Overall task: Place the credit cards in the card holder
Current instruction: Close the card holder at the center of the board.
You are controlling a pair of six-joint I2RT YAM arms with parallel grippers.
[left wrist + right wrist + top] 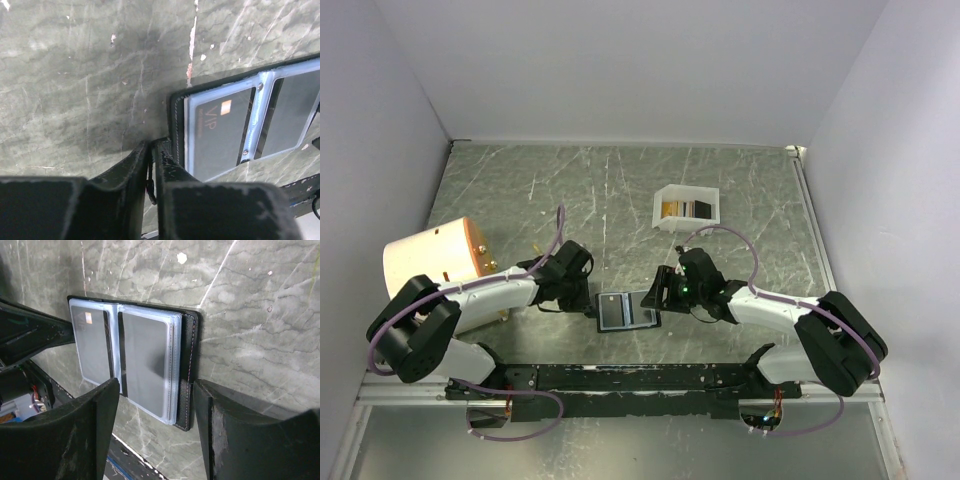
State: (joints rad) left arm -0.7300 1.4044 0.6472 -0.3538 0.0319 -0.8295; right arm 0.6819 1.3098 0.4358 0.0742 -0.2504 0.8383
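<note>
Grey-green marbled tabletop [620, 190]: a black bi-fold card holder [624, 311] with pale blue pockets is laid open near the front edge, a dark "VIP" credit card [220, 132] seen in its left pocket. The left gripper [151, 150] is nearly closed at its left edge; any grip cannot be told. The right gripper [156, 384] is spread wide over its right edge, empty. Gold and dark cards [683, 208] are seen in a white plastic box [660, 205], further back, just right of centre.

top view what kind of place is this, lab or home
Probably a robot test cell, not a home: plain white walls box in a scratched grey table, and a left arm and right arm sit on a black rail at its near edge. A card holder lies before them.
</note>
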